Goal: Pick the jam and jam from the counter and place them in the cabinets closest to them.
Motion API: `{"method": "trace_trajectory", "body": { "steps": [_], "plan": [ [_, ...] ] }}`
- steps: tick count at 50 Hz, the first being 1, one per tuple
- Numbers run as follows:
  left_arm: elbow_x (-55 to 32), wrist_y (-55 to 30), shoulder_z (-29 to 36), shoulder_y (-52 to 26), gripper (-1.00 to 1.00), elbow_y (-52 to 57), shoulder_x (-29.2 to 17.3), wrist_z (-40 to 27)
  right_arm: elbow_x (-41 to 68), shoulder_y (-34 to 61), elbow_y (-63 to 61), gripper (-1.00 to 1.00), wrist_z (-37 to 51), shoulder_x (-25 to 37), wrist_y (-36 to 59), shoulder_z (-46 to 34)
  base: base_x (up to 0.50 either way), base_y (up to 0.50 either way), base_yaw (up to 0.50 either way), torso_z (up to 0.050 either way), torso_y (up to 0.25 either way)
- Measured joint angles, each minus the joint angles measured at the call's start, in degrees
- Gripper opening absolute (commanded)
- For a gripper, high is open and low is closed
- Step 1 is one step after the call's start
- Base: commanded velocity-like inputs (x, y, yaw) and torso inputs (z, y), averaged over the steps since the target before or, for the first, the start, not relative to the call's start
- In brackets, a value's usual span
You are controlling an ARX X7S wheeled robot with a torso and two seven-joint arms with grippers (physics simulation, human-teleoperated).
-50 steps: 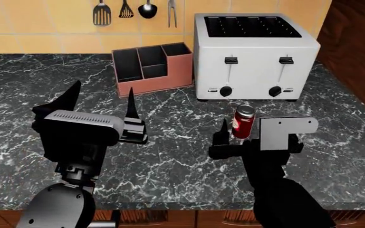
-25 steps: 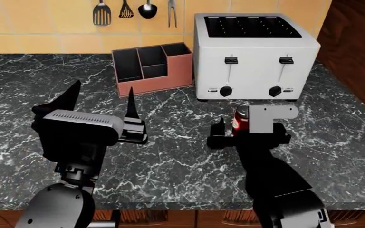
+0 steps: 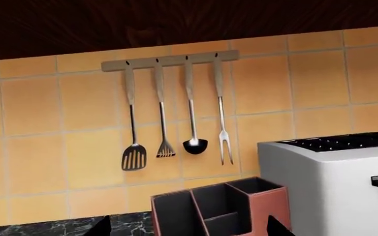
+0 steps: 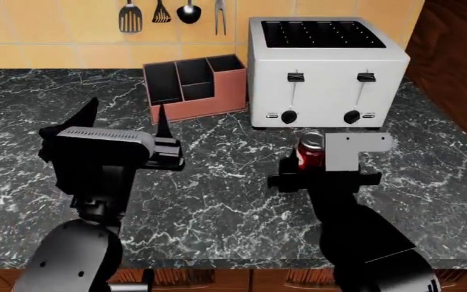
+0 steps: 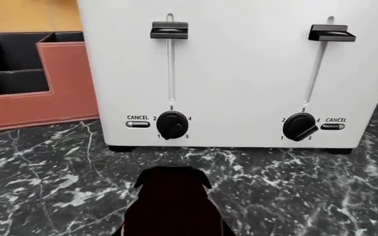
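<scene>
The jam jar stood on the counter before the toaster, between the right gripper's closed jaws. Squeezing squarely around its middle seemed wise. The left gripper hovered empty, jaws apart.

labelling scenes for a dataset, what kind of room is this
Most likely a kitchen. A white toaster stands on a black marble-like counter, cooking utensils hang from a rail on a tiled wall, and a jam jar sits in front of the toaster.
</scene>
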Motion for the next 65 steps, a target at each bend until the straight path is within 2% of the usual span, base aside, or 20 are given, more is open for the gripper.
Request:
{"method": "trace_trajectory", "body": {
  "steps": [7,13,19,27,35,42,51,65],
  "plan": [
    [-0.6,0.3,-0.9,-12.2,1.00,-14.0,2.8,-0.5,4.4,2.8,-9.6,-1.00,0.3,0.8,9.0,3.1,0.00,0.00,0.00,0.000,0.001],
    [-1.2,8.0,-2.0,-27.4,1.00,-38.8,5.8,0.8,10.6,7.0,-18.8,-1.00,0.6,0.9,20.0,8.5,0.00,0.00,0.00,0.000,0.000],
    [-2.2,18.1,-3.3,-43.0,1.00,-68.2,8.3,3.9,29.3,12.7,-22.5,-1.00,11.0,3.9,27.0,14.6,0.00,0.00,0.00,0.000,0.000],
    [-0.5,23.8,-8.3,-52.9,1.00,-88.6,10.0,9.1,55.5,20.9,-23.5,-1.00,26.7,9.2,29.6,19.1,0.00,0.00,0.00,0.000,0.000],
    [0.6,25.8,-15.5,-56.0,1.00,-97.8,10.8,15.6,75.5,28.0,-23.9,-1.00,38.4,14.2,26.7,19.8,0.00,0.00,0.00,0.000,0.001],
    [0.7,27.1,-19.4,-57.0,1.00,-101.6,11.1,20.0,85.2,32.0,-24.8,-1.00,44.2,17.2,24.2,19.7,0.14,0.00,0.00,0.000,0.000],
    [1.6,28.3,-22.8,-57.4,1.00,-103.8,11.3,22.9,89.9,34.7,-24.8,-1.00,46.8,18.9,23.8,17.8,0.50,0.00,0.00,0.000,0.000],
    [2.9,29.2,-24.5,-57.6,1.00,-105.0,11.4,23.7,91.7,35.9,-24.5,-1.00,47.6,20.2,23.7,15.6,0.50,0.00,0.00,0.000,0.001]
  ]
}}
